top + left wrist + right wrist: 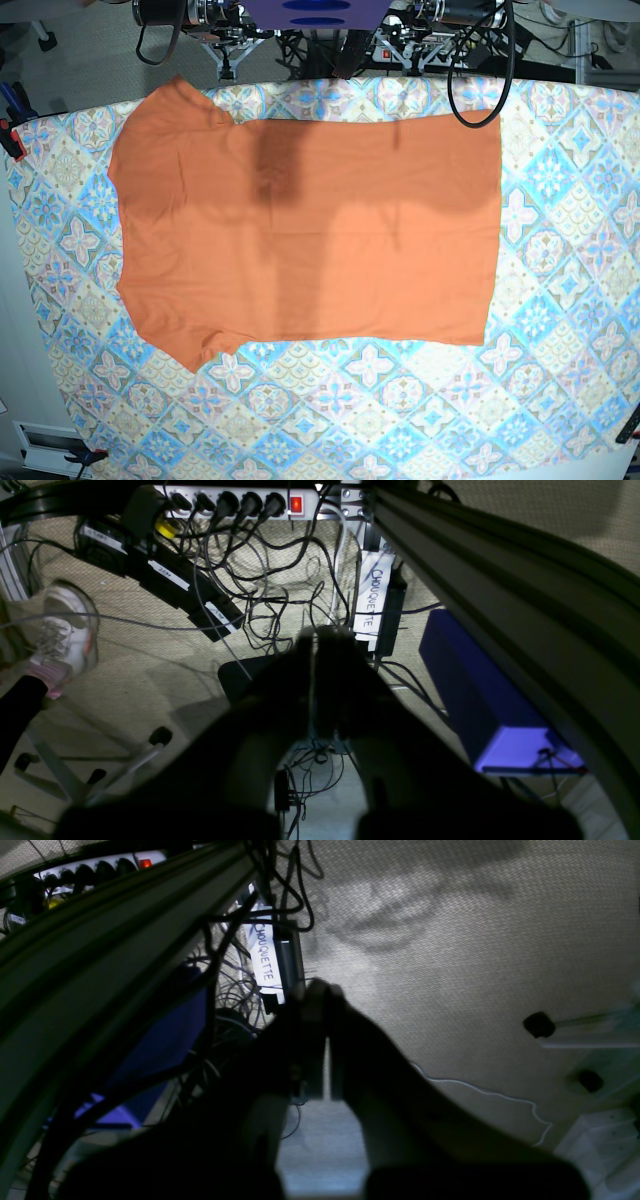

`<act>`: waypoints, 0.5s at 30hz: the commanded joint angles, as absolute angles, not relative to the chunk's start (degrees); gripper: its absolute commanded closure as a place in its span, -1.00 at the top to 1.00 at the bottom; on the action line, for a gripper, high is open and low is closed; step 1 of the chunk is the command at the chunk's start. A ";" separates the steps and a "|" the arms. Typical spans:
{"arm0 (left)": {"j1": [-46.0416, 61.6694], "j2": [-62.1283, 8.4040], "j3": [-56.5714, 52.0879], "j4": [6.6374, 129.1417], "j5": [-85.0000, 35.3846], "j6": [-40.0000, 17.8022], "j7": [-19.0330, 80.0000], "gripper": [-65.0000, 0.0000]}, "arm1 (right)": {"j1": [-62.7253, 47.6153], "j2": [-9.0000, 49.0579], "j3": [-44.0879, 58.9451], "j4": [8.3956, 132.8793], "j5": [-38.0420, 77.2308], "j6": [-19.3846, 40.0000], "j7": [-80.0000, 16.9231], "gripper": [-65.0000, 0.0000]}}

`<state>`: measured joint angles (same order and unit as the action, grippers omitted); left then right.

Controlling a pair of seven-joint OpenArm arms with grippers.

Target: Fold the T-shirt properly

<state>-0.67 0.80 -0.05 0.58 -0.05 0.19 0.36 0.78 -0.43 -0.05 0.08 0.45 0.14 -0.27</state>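
T-shirt (310, 230), plain orange and short-sleeved, lies spread flat on the tile-patterned cloth (560, 300) in the base view. Its sleeves and neck end sit at the left, one sleeve reaching toward the far left corner and the other toward the near left. The straight hem runs down the right side, well short of the cloth's right edge. Soft shadows cross the fabric's far half. The shirt is unfolded, and neither claw touches it.

Along the far edge of the table, the arm bases and a looped black cable (480, 90) hang over the cloth.

The right wrist view looks down at a carpeted floor. At its left run a metal frame rail (100, 940) and tangled cables, with a white label (264, 957) reading "CHOUQUETTE". The right gripper (320, 990) shows as a dark shape at centre, its jaws pressed together and holding nothing.

The left wrist view shows a shoe (67, 625) at the left, then a power strip (240, 502) with a lit red switch at the far side, and a blue box (480, 700) at the right. The left gripper (325, 635) stands in the centre, dark, jaws closed tight on nothing.
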 commanded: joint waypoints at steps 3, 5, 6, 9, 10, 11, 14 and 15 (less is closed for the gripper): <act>-0.57 0.75 0.13 0.57 0.22 0.13 -0.04 -1.00 | 0.75 -0.13 0.04 0.00 0.40 0.04 -0.13 -1.00; -0.48 0.75 0.13 0.57 0.22 0.13 -0.04 -1.00 | 0.66 -0.04 0.04 0.00 0.40 0.04 -0.13 -1.00; -0.48 0.75 0.13 0.57 0.22 0.13 -0.04 -1.00 | 0.66 -0.04 0.04 0.00 0.40 0.04 -0.22 -1.00; -0.31 -0.40 0.22 0.57 0.31 0.13 -0.04 -1.00 | 0.57 -0.04 0.04 0.00 0.48 0.04 -0.40 -1.00; -0.22 -0.75 0.22 0.57 0.31 0.13 -0.04 -1.00 | 0.57 0.04 0.04 0.00 0.48 0.04 -0.31 -1.00; -0.22 -0.84 0.22 0.57 0.31 0.13 -0.04 -1.00 | 0.48 0.04 0.04 0.00 0.48 0.04 -0.31 -1.00; -0.22 -2.15 0.13 0.57 -0.04 0.13 -0.04 -1.00 | -0.22 0.75 0.13 0.00 0.57 0.04 -0.40 -1.00; -0.22 -2.51 0.04 0.57 -0.13 0.13 -0.04 -1.00 | -0.40 0.84 0.13 0.00 0.57 0.04 -0.22 -1.00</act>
